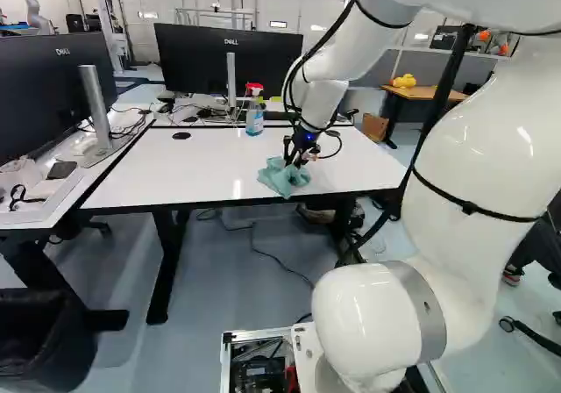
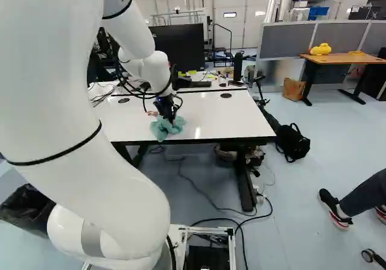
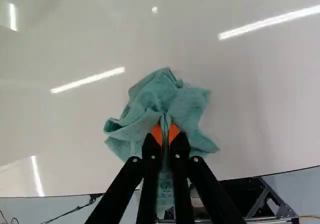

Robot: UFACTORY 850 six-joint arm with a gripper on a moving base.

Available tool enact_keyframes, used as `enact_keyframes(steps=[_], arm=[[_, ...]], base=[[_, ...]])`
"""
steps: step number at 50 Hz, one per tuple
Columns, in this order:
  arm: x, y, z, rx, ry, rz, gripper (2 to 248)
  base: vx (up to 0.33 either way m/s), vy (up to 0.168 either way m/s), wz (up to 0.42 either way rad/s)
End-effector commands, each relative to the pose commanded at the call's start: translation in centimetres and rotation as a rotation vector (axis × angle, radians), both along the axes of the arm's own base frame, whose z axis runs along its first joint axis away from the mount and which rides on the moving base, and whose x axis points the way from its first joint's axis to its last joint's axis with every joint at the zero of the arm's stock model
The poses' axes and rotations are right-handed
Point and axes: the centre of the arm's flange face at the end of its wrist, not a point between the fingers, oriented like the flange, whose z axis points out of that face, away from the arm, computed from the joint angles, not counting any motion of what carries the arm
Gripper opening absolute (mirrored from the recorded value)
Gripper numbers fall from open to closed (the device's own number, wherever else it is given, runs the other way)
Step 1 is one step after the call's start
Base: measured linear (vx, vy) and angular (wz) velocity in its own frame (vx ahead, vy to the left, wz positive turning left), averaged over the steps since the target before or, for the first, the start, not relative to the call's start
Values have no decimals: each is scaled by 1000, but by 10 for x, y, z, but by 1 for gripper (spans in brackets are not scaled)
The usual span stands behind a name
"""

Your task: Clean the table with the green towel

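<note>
My gripper [image 1: 301,152] points down over the white table [image 1: 197,169], close to its near edge. Bunched under it in the left base view is the green towel [image 1: 285,178], part of it at that edge. The wrist view has the gripper [image 3: 165,134] shut on a fold of the towel [image 3: 187,106], an orange pad on each side of the fold. The rest of the cloth spreads crumpled on the tabletop around and ahead of the fingertips, and one strip runs back beneath the fingers.
A spray bottle [image 1: 254,115] stands on the table beyond the towel, by the monitor [image 1: 230,60]. Another monitor [image 1: 53,95] stands on the left desk. A black bin [image 1: 44,340] is on the floor, a backpack [image 2: 292,142] right of the table. Another robot [image 1: 33,3] stands far back.
</note>
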Motion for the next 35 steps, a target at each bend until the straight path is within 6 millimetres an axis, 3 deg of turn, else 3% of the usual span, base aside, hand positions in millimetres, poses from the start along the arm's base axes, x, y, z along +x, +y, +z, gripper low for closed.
enact_keyframes(steps=[16, 35], arm=[[21, -13, 0, 0, -4, -28, 35], [53, 4, 0, 0, -14, 8, 35]], base=[[0, 0, 0], [0, 0, 0]])
